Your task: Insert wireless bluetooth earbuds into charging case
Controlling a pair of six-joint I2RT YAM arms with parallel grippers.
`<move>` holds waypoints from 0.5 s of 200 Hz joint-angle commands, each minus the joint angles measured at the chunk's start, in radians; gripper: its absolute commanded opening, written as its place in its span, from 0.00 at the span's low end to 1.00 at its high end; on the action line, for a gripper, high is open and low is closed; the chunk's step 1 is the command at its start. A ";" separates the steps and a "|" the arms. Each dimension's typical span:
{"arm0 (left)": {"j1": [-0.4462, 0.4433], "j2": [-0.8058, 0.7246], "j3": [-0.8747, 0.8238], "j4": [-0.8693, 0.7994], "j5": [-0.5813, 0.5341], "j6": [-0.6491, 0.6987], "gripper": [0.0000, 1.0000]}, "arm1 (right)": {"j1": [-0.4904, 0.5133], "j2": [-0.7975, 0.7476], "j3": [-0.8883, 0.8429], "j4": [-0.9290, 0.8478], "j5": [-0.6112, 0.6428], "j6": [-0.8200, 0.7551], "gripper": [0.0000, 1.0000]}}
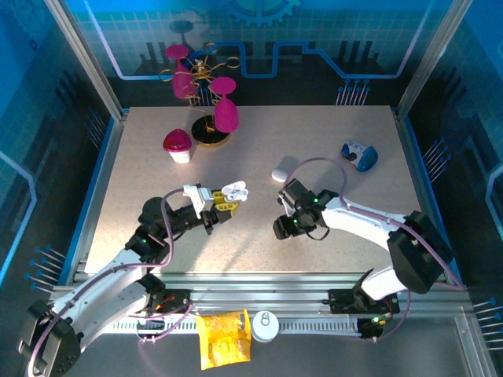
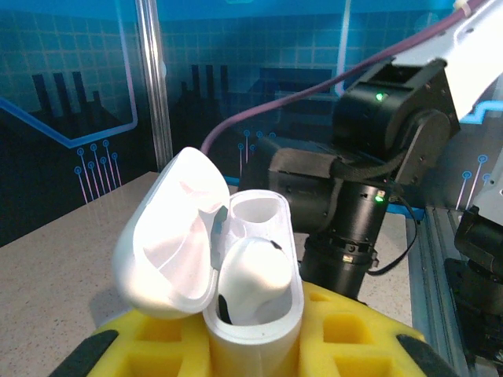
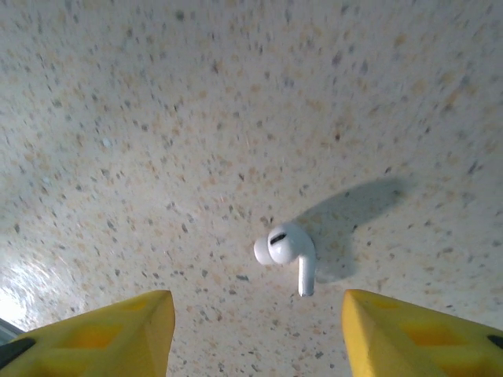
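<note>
My left gripper [image 1: 222, 203] [image 2: 251, 349] is shut on the white charging case [image 2: 255, 314] [image 1: 233, 192], which it holds upright above the table. The case's lid [image 2: 171, 239] is flipped open to the left. One glossy white earbud [image 2: 253, 275] sits in the near socket, and the far socket [image 2: 255, 210] is empty. My right gripper [image 1: 281, 229] [image 3: 255, 338] points down at the table with its yellow fingers [image 3: 130, 330] partly open. Another earbud [image 3: 286, 250] lies loose on the speckled tabletop just beyond the open fingers, touching neither.
A second closed white case [image 1: 281, 173] lies behind the right gripper. A blue object [image 1: 360, 155] is at the back right. A gold stand hung with pink goblets and a pink-lidded cup [image 1: 178, 146] stand at the back left. The right arm's wrist [image 2: 369, 181] is close behind the held case.
</note>
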 commanded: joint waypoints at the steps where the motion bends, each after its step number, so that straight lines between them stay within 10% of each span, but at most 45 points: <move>1: -0.007 -0.018 0.018 0.015 0.025 0.027 0.16 | 0.012 0.069 0.099 -0.146 0.045 -0.018 0.58; 100: -0.008 -0.050 0.005 -0.007 0.028 0.044 0.16 | 0.029 0.423 0.423 -0.488 0.057 -0.026 0.36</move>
